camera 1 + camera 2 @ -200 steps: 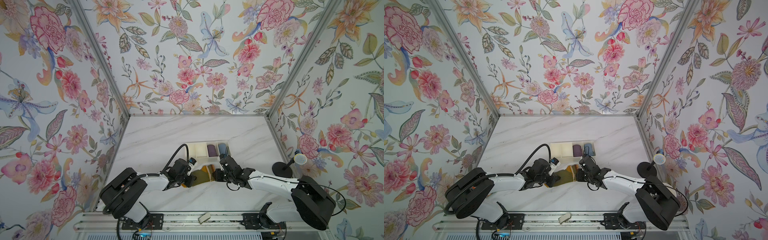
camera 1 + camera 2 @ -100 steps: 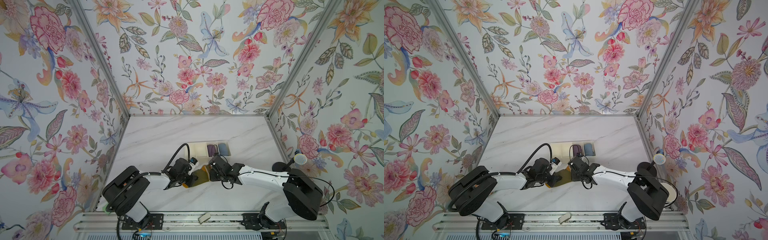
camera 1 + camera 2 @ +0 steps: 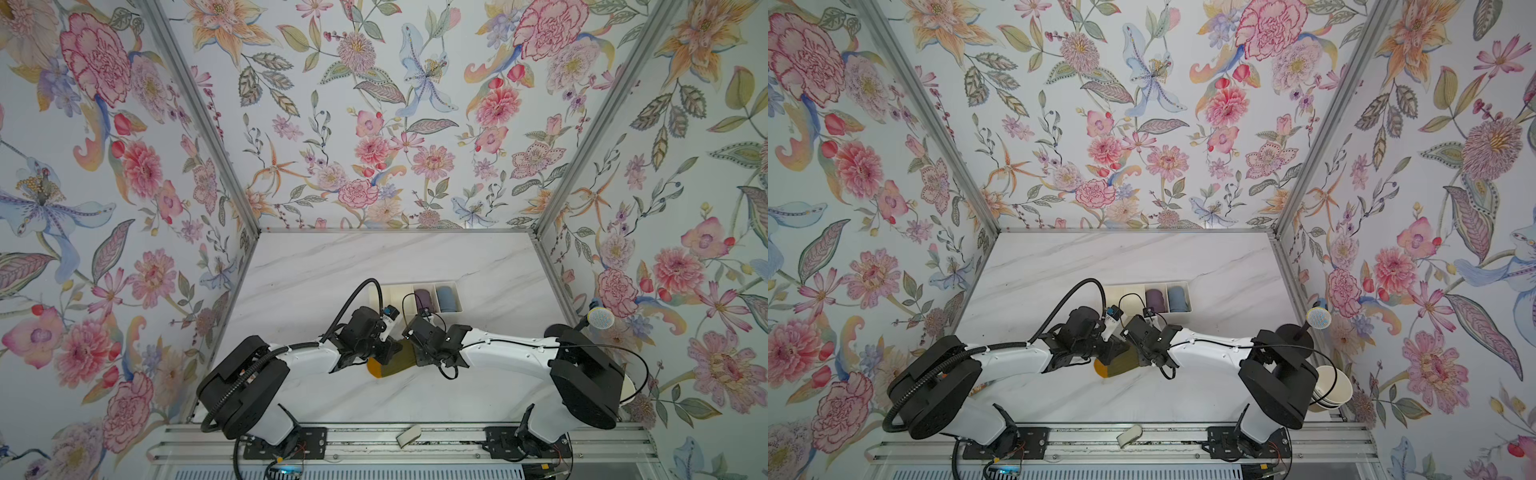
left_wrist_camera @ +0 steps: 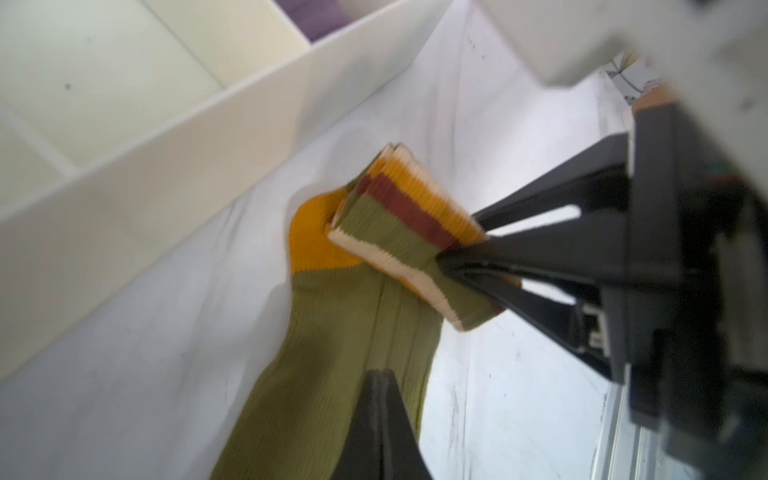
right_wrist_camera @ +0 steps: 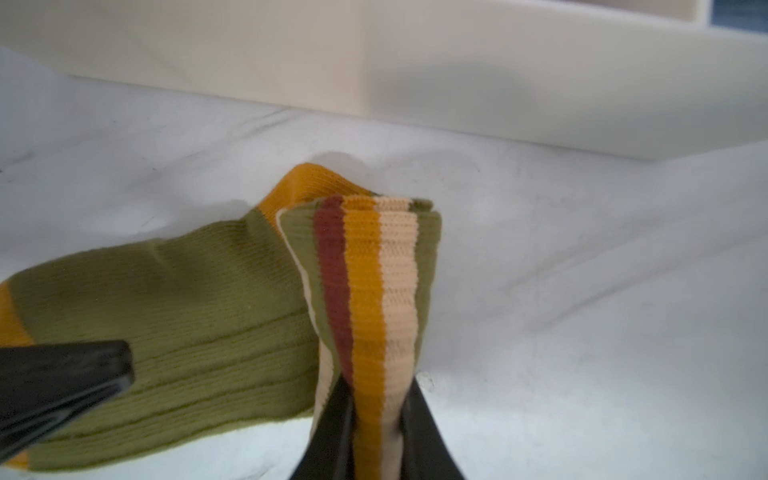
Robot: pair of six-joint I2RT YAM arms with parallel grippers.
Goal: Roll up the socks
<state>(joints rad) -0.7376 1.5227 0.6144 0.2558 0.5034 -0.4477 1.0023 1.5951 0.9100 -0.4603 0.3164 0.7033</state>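
Observation:
The olive-green socks (image 3: 390,365) (image 3: 1116,366) lie flat on the marble table between both arms, their mustard toe toward the front. In the right wrist view my right gripper (image 5: 376,399) is shut on the striped cuff (image 5: 370,270), which stands lifted and folded back over the leg of the socks (image 5: 187,311). My left gripper (image 4: 376,376) is shut, its closed tip raised over the green foot part (image 4: 332,332). In the left wrist view the right gripper (image 4: 449,257) pinches the cuff beside the mustard heel (image 4: 311,237). In both top views the arms hide most of the socks.
A cream tray (image 3: 376,291) stands just behind the grippers, with a purple sock roll (image 3: 423,299) and a blue sock roll (image 3: 446,299) in its two right compartments. A small lamp on a black stand and paper cups (image 3: 1331,386) sit at the right edge.
My right gripper has turned almost in place, still holding the cuff, so less sock shows. The left gripper has risen a little.

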